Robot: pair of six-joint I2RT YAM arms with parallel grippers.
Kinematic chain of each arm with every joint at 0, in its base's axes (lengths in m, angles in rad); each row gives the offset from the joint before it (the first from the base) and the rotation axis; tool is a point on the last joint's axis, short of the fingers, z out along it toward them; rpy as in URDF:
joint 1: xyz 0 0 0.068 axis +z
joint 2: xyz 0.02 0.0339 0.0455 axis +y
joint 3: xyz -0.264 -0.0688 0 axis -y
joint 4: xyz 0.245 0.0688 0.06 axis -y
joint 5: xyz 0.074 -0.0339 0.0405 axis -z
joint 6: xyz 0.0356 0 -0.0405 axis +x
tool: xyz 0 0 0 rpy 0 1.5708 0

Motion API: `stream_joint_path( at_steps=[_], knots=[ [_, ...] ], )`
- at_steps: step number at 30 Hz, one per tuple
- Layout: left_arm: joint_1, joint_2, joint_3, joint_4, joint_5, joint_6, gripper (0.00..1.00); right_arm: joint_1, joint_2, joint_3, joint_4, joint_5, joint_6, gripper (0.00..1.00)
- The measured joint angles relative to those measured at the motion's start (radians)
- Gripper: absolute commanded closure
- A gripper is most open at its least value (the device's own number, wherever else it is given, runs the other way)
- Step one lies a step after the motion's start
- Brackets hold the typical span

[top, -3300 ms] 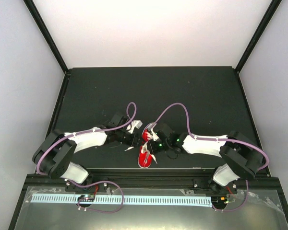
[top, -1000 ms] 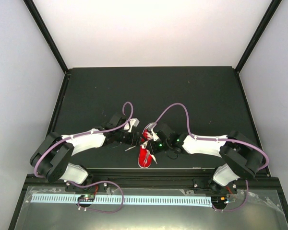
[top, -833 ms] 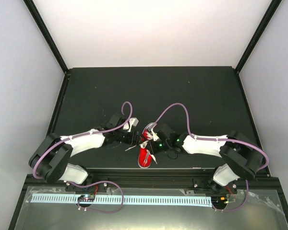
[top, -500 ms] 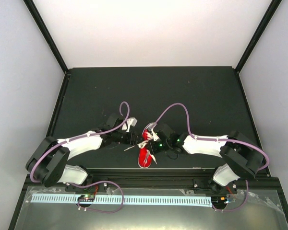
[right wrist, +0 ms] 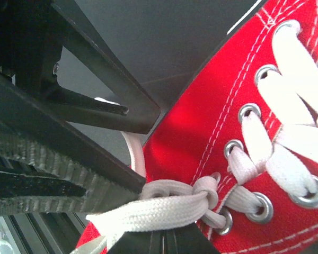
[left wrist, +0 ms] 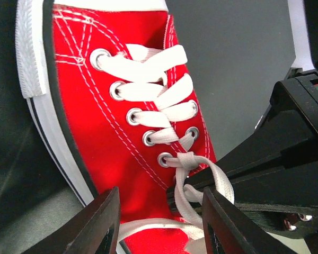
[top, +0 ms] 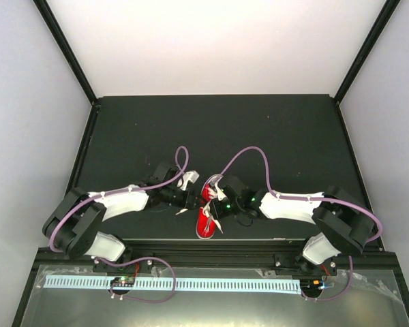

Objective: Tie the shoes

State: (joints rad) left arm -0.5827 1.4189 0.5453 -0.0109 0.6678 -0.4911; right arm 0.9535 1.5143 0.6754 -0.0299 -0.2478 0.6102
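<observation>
**SNEAKER AT NEAR BENCH EDGE: RIGHT JAWS CLENCHING LACES, LEFT JAWS RELEASED**

The red sneaker (top: 205,219) is lying on the black bench (top: 273,129), close to its near edge and midway between the two arms. Its white toe is pointing away from the arm bases. The left arm (top: 123,199) and the right arm (top: 293,204) are reaching in from either side and meeting over the sneaker's middle. From above, the wrists are leaving most of the rear half in view.

The right jaws are clenching the laces (left wrist: 153,63) just beside the knot (right wrist: 204,193), at the ankle end of the row of eyelets (left wrist: 133,116). A strand is running from the knot into the closed tips. The left jaws are standing apart, released, over the red side panel near the white sole edge (left wrist: 55,145), gripping nothing. Whether they are touching the canvas cannot be told.

Obstructions:
- In the left wrist view, the black body of the right jaws is blocking the sneaker's far side.
- In the right wrist view, the dark prongs of the left jaws are filling the upper left.
- A purple cable (top: 249,151) is arching over the bench above the right arm.
</observation>
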Motion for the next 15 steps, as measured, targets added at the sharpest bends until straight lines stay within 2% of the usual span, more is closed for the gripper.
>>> stream_joint_path(
  at_steps=[15],
  knots=[
    [0.002,0.04,0.0,0.07,0.063,-0.009,0.6,0.0,0.0,0.0,-0.008,0.0,0.0,0.98]
  ],
)
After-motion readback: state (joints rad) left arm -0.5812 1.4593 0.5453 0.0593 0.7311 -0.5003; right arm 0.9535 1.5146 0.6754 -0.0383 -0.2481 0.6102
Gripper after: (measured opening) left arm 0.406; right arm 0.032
